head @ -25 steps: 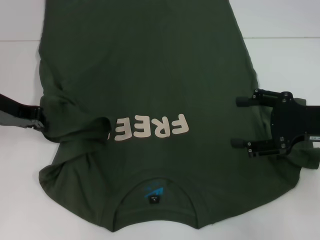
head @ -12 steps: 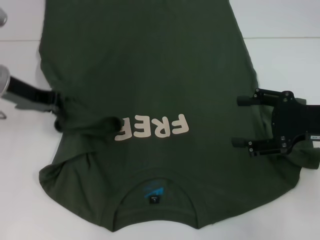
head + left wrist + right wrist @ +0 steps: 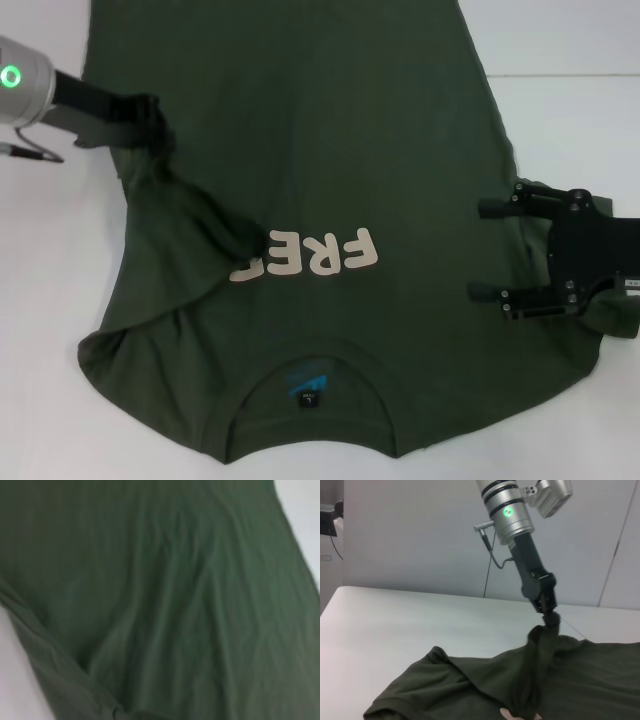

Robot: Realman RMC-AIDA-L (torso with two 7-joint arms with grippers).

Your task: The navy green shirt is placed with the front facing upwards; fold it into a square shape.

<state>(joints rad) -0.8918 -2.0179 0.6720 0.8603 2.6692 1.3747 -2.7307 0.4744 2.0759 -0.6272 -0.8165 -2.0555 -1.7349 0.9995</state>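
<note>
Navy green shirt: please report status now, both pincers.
Left pincer shut on navy green shirt, left sleeve side lifted off table. Right pincer open over the right edge, holding nothing. Nothing in the way.

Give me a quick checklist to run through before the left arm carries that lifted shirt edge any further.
1. Left gripper shut on the navy green shirt: ok, cloth hangs from it.
2. Lifted edge clear of the table: ok.
3. Right gripper open, fingers spread at the shirt's other side: ok.
4. Lettering uncovered: not ok, a fold hides its end.
5. Collar lying flat: ok.
</note>
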